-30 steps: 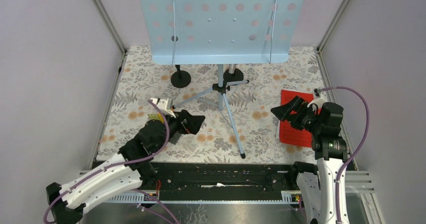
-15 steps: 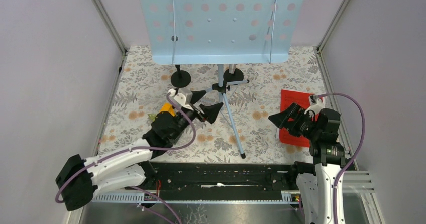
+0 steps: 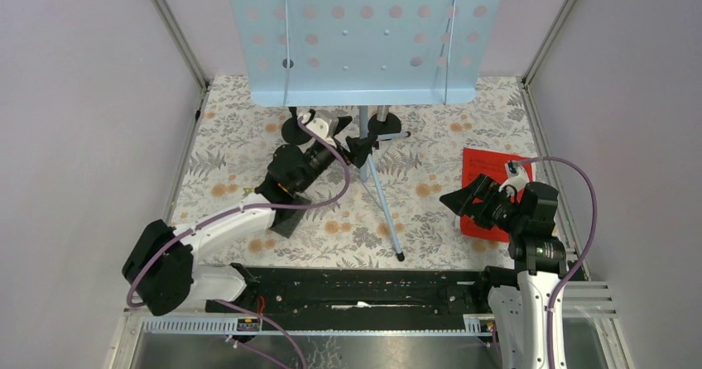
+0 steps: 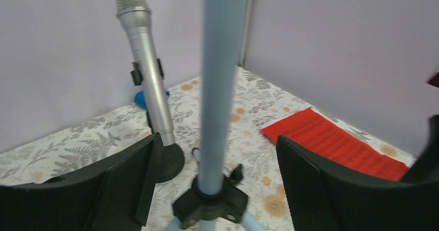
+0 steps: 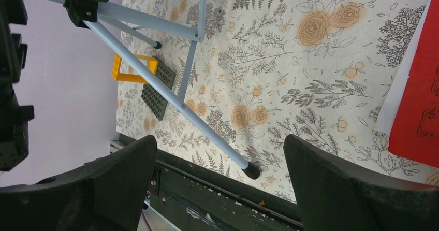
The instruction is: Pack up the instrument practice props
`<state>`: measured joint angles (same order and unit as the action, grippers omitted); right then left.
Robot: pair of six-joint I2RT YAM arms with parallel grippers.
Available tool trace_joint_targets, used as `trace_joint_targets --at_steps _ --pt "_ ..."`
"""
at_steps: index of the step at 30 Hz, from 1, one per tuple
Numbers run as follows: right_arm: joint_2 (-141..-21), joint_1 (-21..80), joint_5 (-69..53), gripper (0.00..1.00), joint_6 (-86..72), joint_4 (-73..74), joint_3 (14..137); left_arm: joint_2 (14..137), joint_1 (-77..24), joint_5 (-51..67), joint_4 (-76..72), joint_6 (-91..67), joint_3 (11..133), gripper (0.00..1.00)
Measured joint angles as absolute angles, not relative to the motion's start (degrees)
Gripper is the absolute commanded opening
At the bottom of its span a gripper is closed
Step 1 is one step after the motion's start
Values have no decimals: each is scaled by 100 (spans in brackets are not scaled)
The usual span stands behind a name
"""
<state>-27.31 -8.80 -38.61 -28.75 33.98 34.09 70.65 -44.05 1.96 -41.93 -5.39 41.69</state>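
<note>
The pale-blue perforated sheet-music holder [image 3: 364, 38] stands at the back on its pole [image 4: 222, 75] and tripod legs [image 5: 171, 94]. My left gripper [image 3: 356, 150] is open, with one jaw on each side of the pole just above the black leg hub [image 4: 211, 202], not touching it. A silver microphone [image 4: 144, 65] stands upright in a black round mount [image 3: 385, 123]. A second mount [image 3: 296, 129] stands to its left. The red music sheet [image 3: 488, 183] lies at the right, with a white sheet edge [image 5: 401, 101] under it. My right gripper [image 3: 463, 203] is open and empty beside it. The purple microphone is hidden.
An orange brick [image 5: 132, 68] with a dark grey studded plate [image 5: 158, 94] lies near the left tripod leg. A small blue object [image 4: 142, 97] sits behind the silver microphone. Walls close in left, right and back. The black rail [image 3: 364, 290] runs along the near edge.
My left arm has reached forward from the near left up to the holder's pole, with its jaws now around it. My right gripper has drawn slightly back toward the near edge.
</note>
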Motion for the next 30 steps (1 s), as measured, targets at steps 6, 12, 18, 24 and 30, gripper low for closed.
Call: trace_joint_targets --at_steps 6,12,18,24,30 --pt "-2770 -880 -3872 100 -2875 3395 3343 7673 -4047 462 -4062 -510 4619 63" --pt "-2834 -880 -3879 100 -2882 3385 3271 7929 -4047 794 -3920 -427 4831 49" --pt "-2838 -880 -4007 100 -2945 3308 3214 8114 -4042 1041 -3688 -281 5074 22" --pt "-2840 -880 -4077 96 -3201 3155 3037 8270 -3972 1411 -3155 -86 5483 6" --pt "-2906 -873 -3879 96 -3553 2923 2875 8272 -3946 1531 -2978 -71 5548 5"
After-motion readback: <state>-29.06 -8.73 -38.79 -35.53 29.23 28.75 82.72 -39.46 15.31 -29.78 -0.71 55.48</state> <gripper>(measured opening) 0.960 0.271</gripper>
